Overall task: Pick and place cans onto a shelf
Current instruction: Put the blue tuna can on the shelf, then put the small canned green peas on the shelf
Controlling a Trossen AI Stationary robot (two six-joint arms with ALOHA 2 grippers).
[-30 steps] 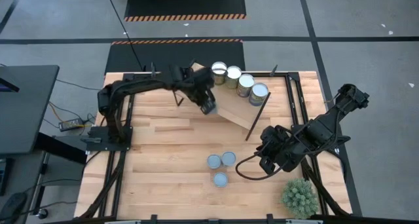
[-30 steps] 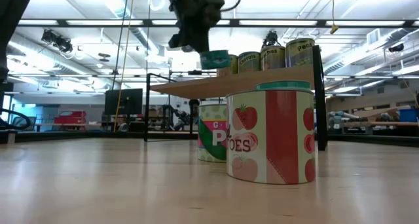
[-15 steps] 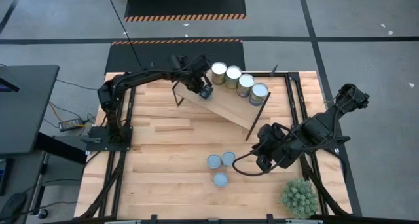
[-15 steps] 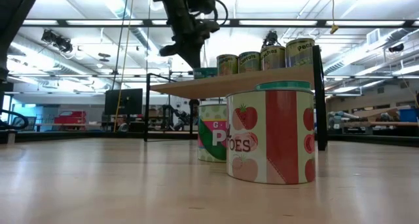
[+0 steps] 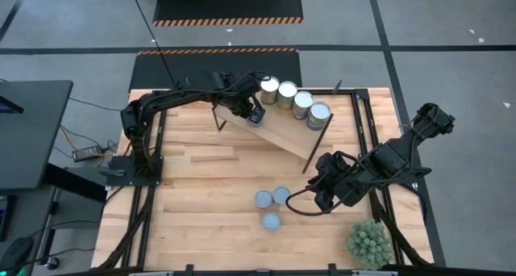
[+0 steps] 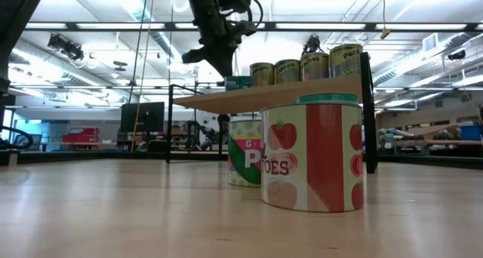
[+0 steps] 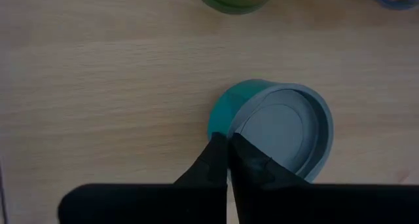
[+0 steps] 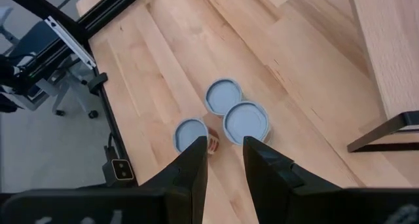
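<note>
I hold my left end effector (image 7: 227, 160) shut just over a teal can (image 7: 272, 129) that stands on the shelf (image 5: 286, 133) beside four others.

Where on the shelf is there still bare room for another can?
The shelf is bare along its front half, toward its right leg. Its back edge is crowded: four wide cans; the teal can under the left gripper is near the front edge.

In the high view the left gripper (image 5: 252, 115) covers most of the small teal tin with a blue-grey top (image 7: 278, 135) on the light wooden shelf (image 5: 284, 131) — only a sliver shows. The left wrist view cuts off three more tins' rims at its edge. In the low view, the near red-and-white tomato tin (image 6: 313, 154) hides much of the green-labelled tin (image 6: 243, 164) behind it — lettering incomplete.
</note>
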